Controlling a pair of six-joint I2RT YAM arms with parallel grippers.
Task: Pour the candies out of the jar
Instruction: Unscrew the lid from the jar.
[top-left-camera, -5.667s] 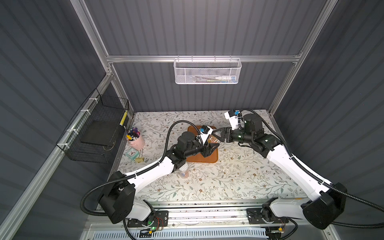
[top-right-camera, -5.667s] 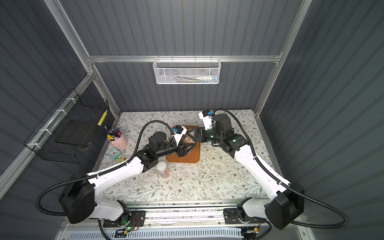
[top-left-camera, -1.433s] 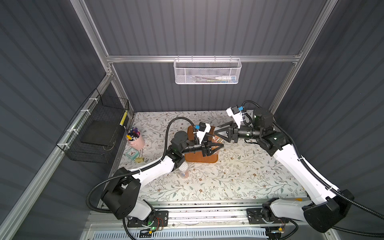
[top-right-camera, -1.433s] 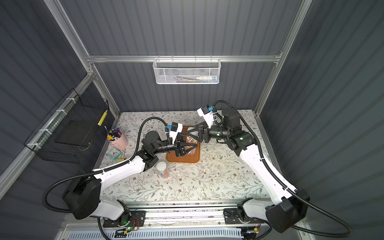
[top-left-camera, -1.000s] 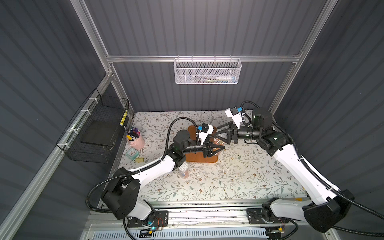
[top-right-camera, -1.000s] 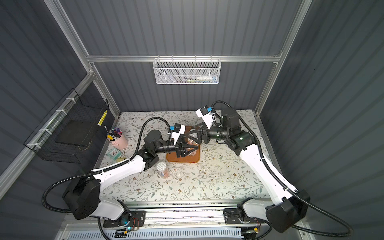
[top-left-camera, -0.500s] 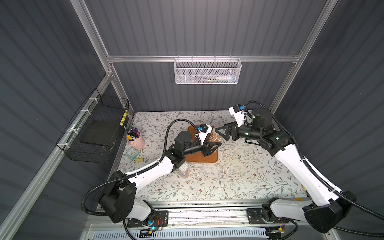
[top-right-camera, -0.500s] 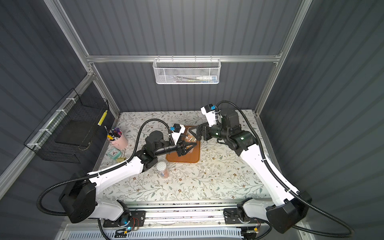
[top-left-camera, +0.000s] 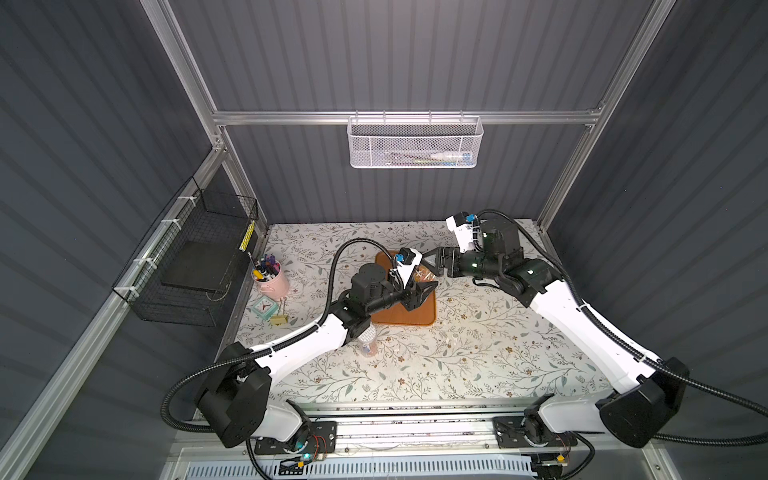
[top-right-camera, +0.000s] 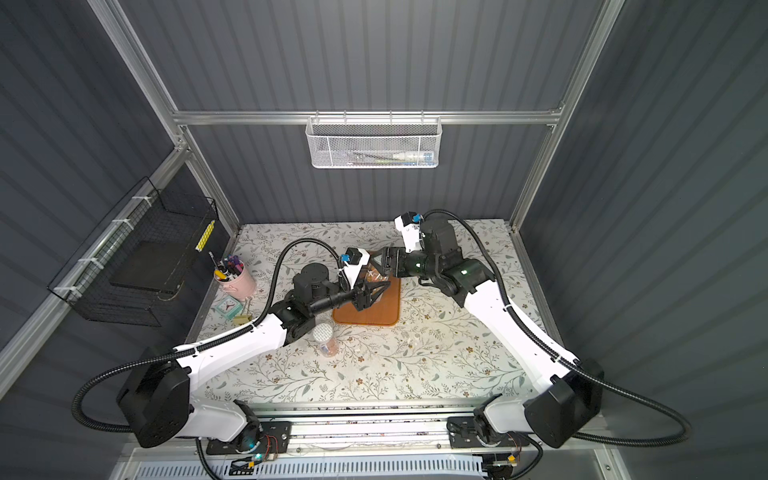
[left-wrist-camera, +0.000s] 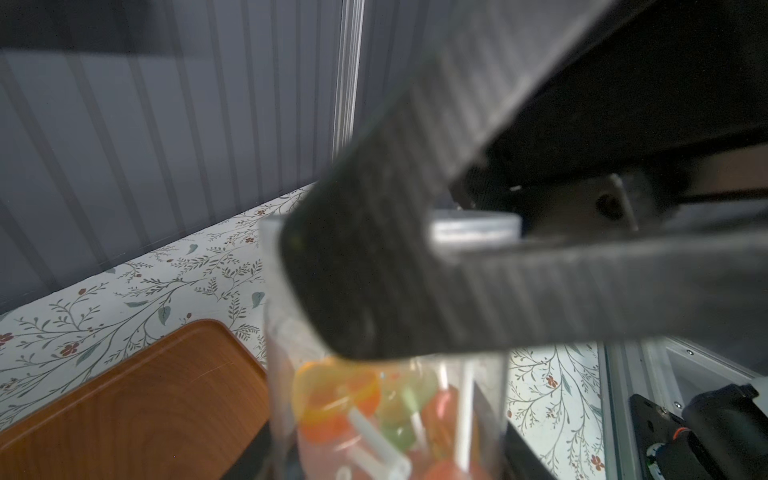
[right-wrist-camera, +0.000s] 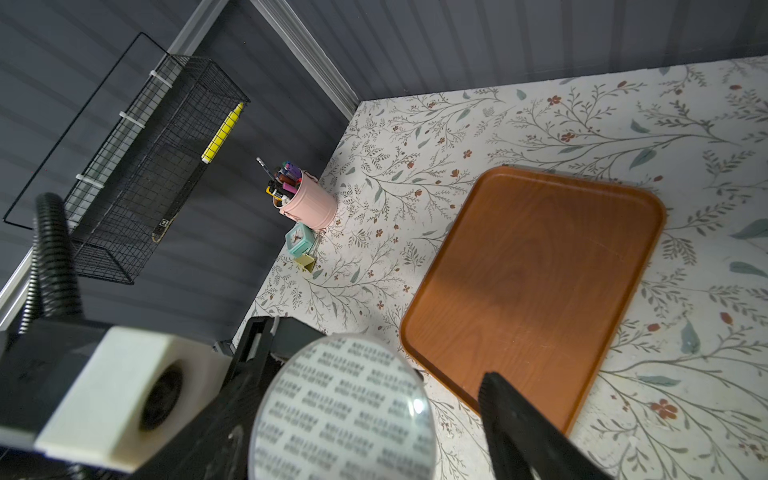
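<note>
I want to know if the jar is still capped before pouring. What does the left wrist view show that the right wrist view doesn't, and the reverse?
Only the left wrist view: the candies piled inside the clear jar, seen through its wall. Only the right wrist view: the pink cup of pens, the mint clock beside it and the black wire basket on the side wall. Both: the lid, on the jar, side-on from the left wrist and face-on from the right; the wood-grain tray; the floral table.
</note>
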